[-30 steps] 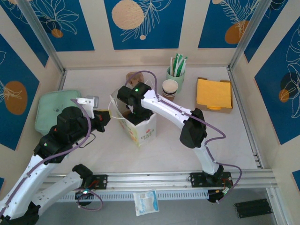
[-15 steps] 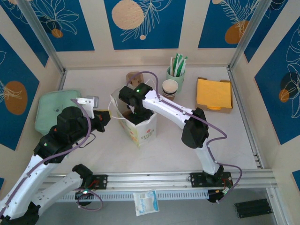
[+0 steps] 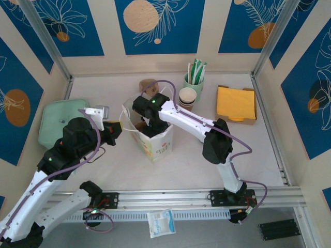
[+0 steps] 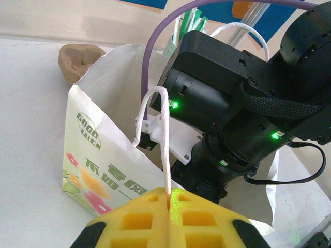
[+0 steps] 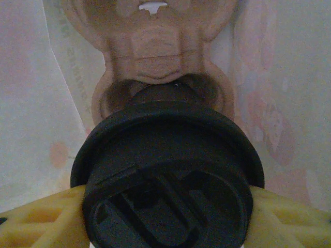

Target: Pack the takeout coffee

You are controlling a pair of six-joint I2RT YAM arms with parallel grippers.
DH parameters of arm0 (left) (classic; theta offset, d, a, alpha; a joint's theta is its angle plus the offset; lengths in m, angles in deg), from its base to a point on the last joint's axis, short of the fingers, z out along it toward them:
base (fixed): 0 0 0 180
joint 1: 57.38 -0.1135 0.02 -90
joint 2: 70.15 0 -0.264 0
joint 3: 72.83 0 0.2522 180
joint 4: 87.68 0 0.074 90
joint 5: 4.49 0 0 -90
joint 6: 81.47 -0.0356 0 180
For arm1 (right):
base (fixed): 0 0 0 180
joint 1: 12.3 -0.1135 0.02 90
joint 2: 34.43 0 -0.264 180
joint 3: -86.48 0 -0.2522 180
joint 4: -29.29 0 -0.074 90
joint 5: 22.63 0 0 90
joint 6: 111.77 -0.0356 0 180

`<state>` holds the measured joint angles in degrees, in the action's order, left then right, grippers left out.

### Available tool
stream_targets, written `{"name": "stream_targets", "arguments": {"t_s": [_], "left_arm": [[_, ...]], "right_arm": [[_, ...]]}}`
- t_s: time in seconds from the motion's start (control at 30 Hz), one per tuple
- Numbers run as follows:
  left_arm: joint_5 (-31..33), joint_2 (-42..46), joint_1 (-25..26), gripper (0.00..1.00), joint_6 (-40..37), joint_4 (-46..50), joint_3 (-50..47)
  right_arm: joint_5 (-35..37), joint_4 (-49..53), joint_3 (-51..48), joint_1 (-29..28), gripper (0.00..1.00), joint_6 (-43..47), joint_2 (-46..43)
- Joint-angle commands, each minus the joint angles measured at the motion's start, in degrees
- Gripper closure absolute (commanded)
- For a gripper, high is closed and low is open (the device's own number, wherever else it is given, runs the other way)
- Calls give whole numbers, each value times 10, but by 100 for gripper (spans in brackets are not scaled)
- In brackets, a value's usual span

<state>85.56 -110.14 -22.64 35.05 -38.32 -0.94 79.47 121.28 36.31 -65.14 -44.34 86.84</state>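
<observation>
White paper printed with flowers makes up the takeout bag (image 3: 155,140), which stands open near the middle of the counter (image 3: 196,170) in the top view. The right arm (image 3: 183,120) reaches over from the right and sends the right claw (image 3: 149,123) down into the bag's mouth. What that claw carries is hidden from this angle. The left claw (image 3: 116,129) sits at the bag's left edge, and a brown pulp carrier (image 3: 148,85) lies on the counter behind the bag. From the left wrist, the left claw (image 4: 169,214) has its yellow pads (image 4: 139,219) pressed together on the bag's white string handle (image 4: 164,139), which rises as a loop from between them. The bag (image 4: 95,155) stands just beyond, with the black body of the right arm (image 4: 222,113) plunged into it. From the right wrist, the takeout coffee (image 5: 165,155) sits squarely between the yellow fingers (image 5: 39,225) of the right claw (image 5: 168,209). Its round black lid faces the camera, and each finger meets the lid's rim on its own side, so the claw grips the cup at a middling spread. The bag's pale walls surround it. Below the lid lies a moulded pulp holder (image 5: 155,49) on the bag's floor, one of its sockets directly under the cup. Whether the cup touches it I cannot tell.
</observation>
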Motion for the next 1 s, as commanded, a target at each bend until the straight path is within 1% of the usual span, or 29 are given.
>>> {"name": "stream_targets", "arguments": {"t_s": [0.0, 0.5, 0.97], "left_arm": [[6, -1, 1, 100, -7, 5, 17], [7, -1, 0, 100, -8, 5, 17], [6, -2, 0, 100, -8, 4, 16]], "right_arm": [[-11, -17, -28, 3, 49, -11, 20], [-12, -23, -31, 2, 46, -11, 25], [-10, -32, -42, 3, 46, -11, 29]]}}
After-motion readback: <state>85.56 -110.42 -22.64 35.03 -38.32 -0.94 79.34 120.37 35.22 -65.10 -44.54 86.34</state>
